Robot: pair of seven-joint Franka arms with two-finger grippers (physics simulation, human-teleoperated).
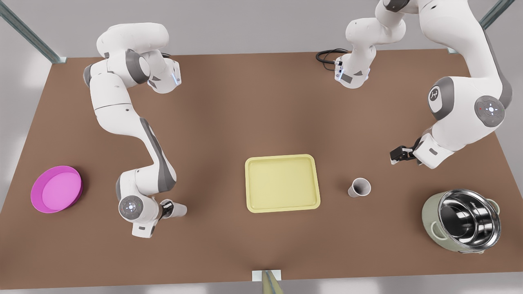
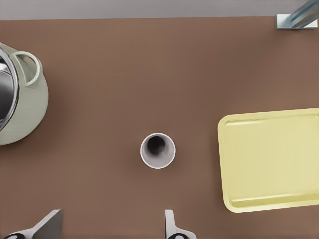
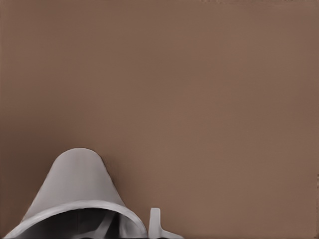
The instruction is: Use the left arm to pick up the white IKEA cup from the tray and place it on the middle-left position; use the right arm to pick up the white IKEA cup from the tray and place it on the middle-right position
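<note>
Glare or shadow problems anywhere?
Front view: reflections streak the steel-lined pale green pot; soft shading on the brown table. Left wrist view: even light, standing white cup dark inside, open left gripper at frame edge. Right wrist view: right gripper, held white cup cropped close.

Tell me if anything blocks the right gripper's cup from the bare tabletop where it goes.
Nothing visible does. The right gripper holds the cup with plain table around it, the magenta bowl and the tray well off to either side. The left gripper waits open beyond the tray, near the other cup.
</note>
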